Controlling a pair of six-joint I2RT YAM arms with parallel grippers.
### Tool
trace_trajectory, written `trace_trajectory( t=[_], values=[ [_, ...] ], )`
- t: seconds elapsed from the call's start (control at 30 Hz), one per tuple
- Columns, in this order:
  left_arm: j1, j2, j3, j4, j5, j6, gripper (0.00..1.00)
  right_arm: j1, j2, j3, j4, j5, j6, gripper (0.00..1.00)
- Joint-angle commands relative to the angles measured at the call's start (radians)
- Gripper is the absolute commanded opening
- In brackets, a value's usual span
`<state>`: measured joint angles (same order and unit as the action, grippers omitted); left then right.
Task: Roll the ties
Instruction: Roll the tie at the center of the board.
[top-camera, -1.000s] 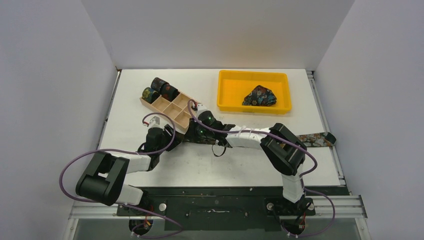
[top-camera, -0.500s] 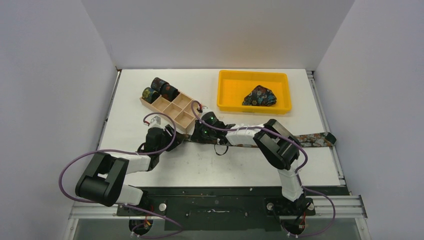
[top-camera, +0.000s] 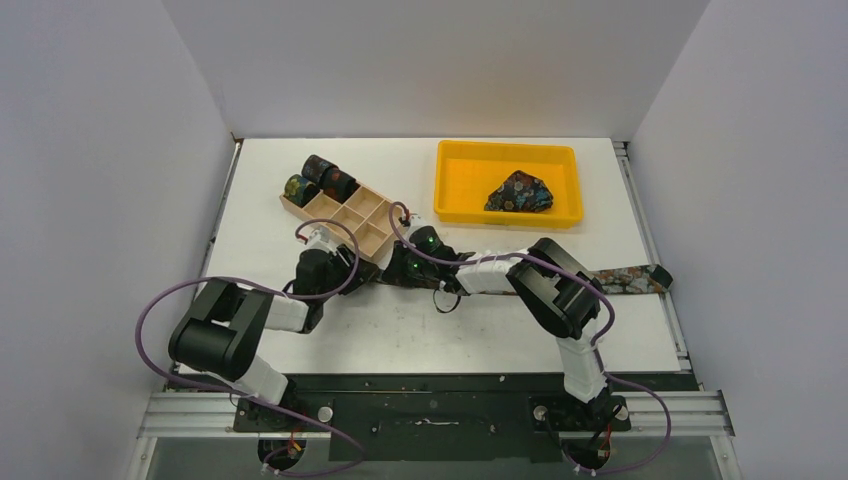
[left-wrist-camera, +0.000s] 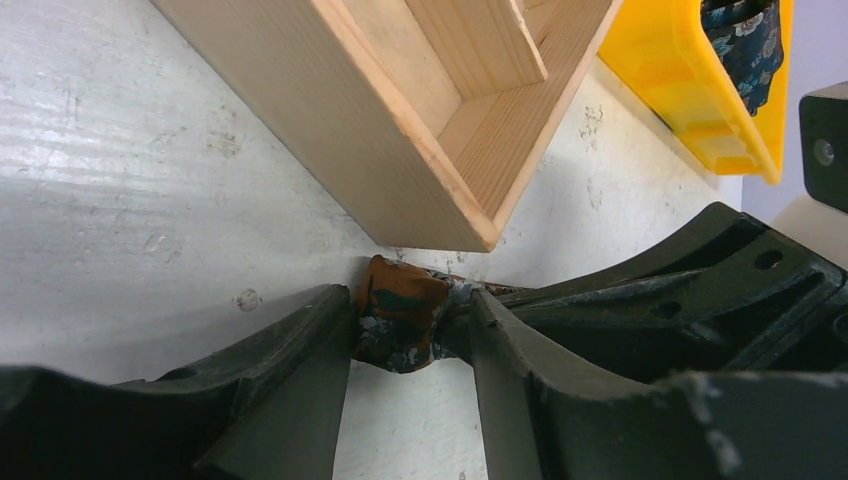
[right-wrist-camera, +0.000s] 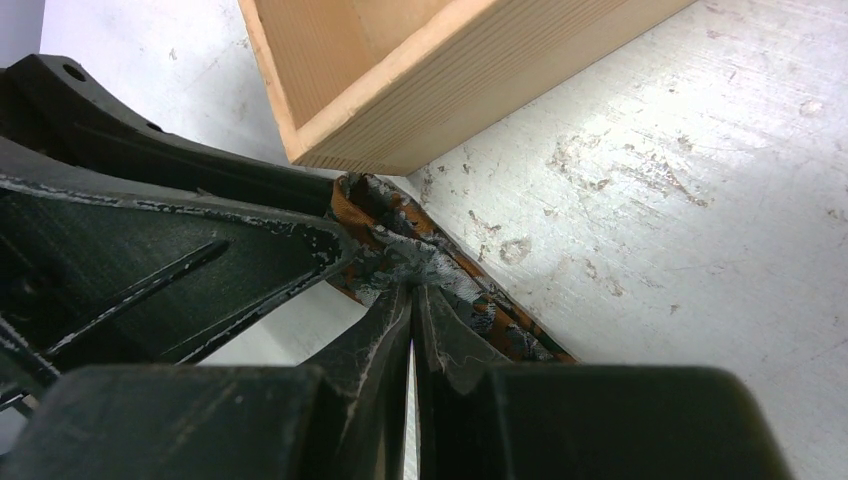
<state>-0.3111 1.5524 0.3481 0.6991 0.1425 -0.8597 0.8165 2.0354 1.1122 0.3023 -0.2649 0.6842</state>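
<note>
White table (top-camera: 420, 335), wooden box (left-wrist-camera: 330, 120) beside brown tie (left-wrist-camera: 398, 318), yellow tray (top-camera: 460, 185) beyond

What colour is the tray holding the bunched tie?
The tray is yellow; clearest in the top external view.

Black-white arms (top-camera: 215, 340), purple cables (top-camera: 141, 322), scuffed black fingers (left-wrist-camera: 290, 400).

A white table top (top-camera: 500, 340), scuffed and speckled beneath the jaws, spreads out on all sides of them. Beyond the jaws rises a plain pale back wall (top-camera: 430, 60); matching side walls (top-camera: 100, 150) stand left and right. Behind them a black plate (top-camera: 450, 385) and metal rail (top-camera: 680, 410) edge the table. Soft, even light
</note>
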Motion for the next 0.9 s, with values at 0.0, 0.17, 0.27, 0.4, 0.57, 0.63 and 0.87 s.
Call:
trace_trajectory(
  t=[0.0,0.17,0.27,0.4,0.57,0.63,0.87],
  values=[
    [0.006,0.064,-0.027,-0.025,0.026,-0.003,0.43,-0.014,0.001,-0.046,-0.093,0.017,-0.020,0.05],
    [0.018,0.080,-0.045,0.013,0.036,-0.019,0.37,-0.018,0.000,-0.051,-0.084,0.009,-0.019,0.05],
    [0.032,0.079,-0.054,0.003,0.033,-0.024,0.37,-0.018,-0.002,-0.054,-0.080,0.006,-0.017,0.05],
    [0.045,0.058,-0.061,-0.060,-0.004,-0.016,0.42,-0.018,-0.006,-0.054,-0.080,0.007,-0.018,0.05],
    [0.043,0.030,-0.035,-0.169,-0.037,0.016,0.45,-0.019,-0.009,-0.056,-0.080,0.010,-0.020,0.05],
    [0.043,0.011,-0.031,-0.207,-0.055,0.027,0.45,-0.019,-0.010,-0.054,-0.081,0.012,-0.021,0.05],
    [0.000,0.001,-0.009,-0.265,-0.080,0.061,0.41,-0.018,-0.012,-0.051,-0.083,0.013,-0.022,0.05]
  ],
)
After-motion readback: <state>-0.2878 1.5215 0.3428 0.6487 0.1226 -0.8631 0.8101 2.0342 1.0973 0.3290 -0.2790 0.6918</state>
